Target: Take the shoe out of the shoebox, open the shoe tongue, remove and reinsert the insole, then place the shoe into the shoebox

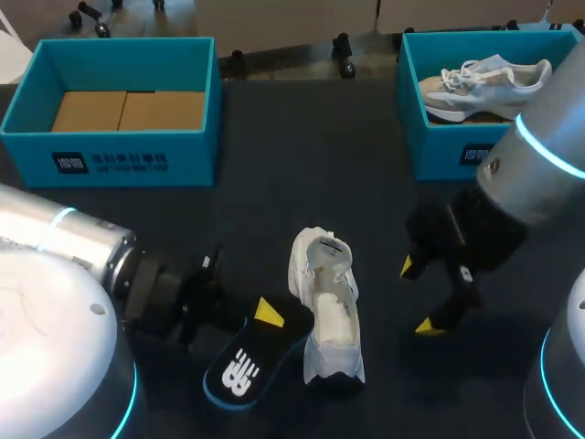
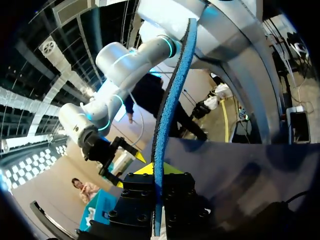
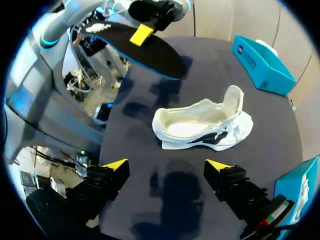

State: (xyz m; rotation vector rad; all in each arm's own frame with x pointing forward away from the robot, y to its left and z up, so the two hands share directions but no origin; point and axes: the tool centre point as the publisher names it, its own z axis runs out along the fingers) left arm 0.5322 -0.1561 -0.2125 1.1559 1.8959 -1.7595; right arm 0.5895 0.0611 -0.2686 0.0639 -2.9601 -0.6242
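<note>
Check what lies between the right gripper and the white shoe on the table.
Nothing: only bare dark table between the open right gripper and the shoe, clearest in the right wrist view. The insole is off in the left gripper.

You can see a white logo on the black insole (image 1: 245, 366), just left of the shoe (image 1: 327, 306). Behind the shoe, the left shoebox (image 1: 194, 157) and the right shoebox (image 1: 441, 146) each carry a dark label, too small to read.

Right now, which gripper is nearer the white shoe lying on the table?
Left. The left gripper, shut on the insole, sits close beside the shoe. The right gripper hangs open on the shoe's other side, farther off.
</note>
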